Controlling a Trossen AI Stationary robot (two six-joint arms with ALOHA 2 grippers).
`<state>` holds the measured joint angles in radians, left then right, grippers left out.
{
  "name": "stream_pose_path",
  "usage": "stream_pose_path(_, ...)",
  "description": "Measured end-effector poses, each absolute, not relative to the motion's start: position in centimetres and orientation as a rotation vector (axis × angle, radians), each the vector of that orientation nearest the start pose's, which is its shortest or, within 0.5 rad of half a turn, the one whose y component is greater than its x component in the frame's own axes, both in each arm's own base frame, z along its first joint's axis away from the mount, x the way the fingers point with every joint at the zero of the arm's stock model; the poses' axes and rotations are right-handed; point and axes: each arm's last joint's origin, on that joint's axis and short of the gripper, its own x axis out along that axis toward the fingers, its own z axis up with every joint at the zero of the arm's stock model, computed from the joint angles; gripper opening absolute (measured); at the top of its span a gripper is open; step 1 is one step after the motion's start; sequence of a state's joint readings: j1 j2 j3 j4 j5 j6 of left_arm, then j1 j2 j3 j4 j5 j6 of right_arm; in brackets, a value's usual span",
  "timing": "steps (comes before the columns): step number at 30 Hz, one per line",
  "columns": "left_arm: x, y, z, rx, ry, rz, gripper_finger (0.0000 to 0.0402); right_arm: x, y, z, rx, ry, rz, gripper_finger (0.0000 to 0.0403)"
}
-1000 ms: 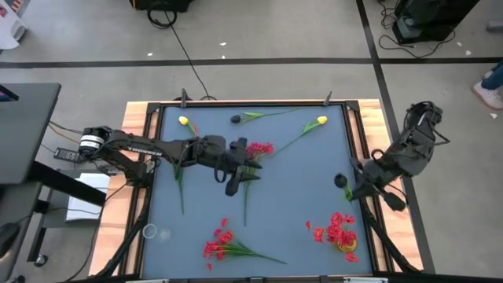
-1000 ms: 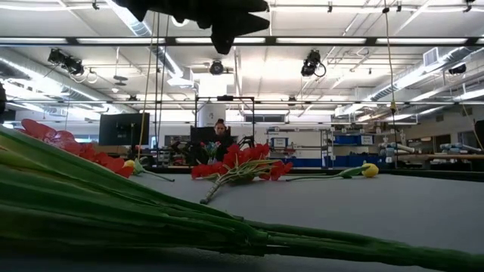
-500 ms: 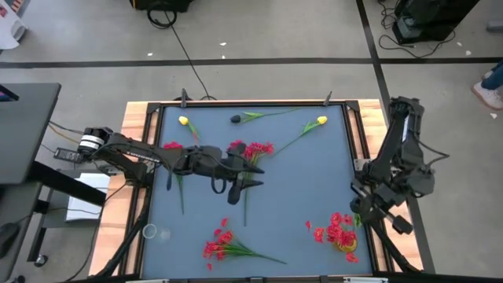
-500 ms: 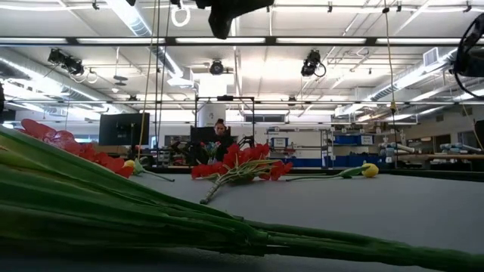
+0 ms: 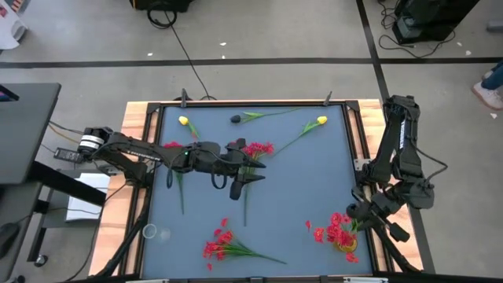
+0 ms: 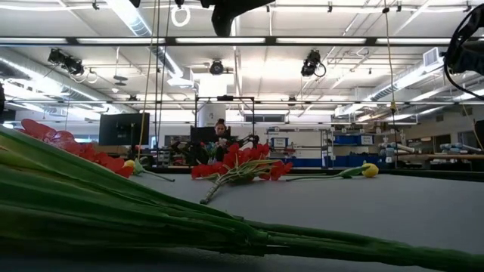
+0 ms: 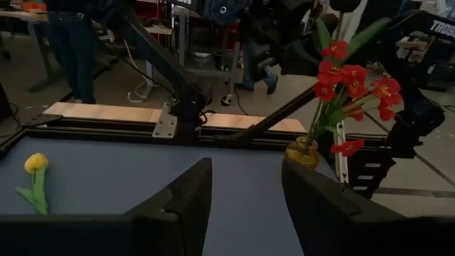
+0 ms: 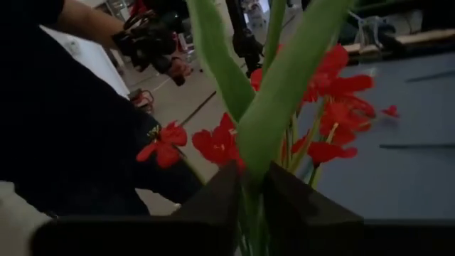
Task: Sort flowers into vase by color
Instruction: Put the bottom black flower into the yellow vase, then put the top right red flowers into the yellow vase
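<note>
Right gripper (image 5: 355, 212) is seen at the table's right edge, fingers pinched on the green stem of a dark tulip over the red bunch (image 5: 339, 229) standing in the vase (image 7: 303, 152) at the near-right corner; left gripper (image 5: 242, 179) is held above mid-table with jaws spread, nothing between them; a second red bunch (image 5: 255, 149) lies just beside it; a third red bunch (image 5: 220, 240) lies near the front edge; yellow tulips (image 5: 321, 121) and a dark bud (image 5: 235, 119) lie near the back rail.

Red flowers (image 5: 340, 230) upright in vase (image 5: 346, 245); other red ones flat.
</note>
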<state>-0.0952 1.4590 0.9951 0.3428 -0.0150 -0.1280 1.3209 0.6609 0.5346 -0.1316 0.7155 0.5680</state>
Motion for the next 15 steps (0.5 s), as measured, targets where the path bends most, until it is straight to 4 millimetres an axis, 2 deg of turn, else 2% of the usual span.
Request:
stream_pose_path(4, 33.1, -2.8, 29.8, -0.122, 0.127, -0.062, 0.0176, 5.5, 13.9, 27.1, 0.39, 0.327, 0.544, 0.0141)
stream_pose_path(8, 33.1, -2.8, 29.8, -0.121, 0.13, -0.062, 0.0176, 5.3, 13.9, 26.4, 0.423, 0.435, 0.585, 0.0194)
stream_pose_path(11, 33.1, -2.8, 29.7, -0.12, 0.139, -0.063, 0.0176, 5.1, 13.7, 25.5, 0.418, 0.54, 0.57, 0.0209)
stream_pose_path(15, 33.1, -2.8, 29.6, -0.113, 0.144, -0.064, 0.0176, 4.8, 13.2, 24.6, 0.41, 0.663, 0.561, 0.0209)
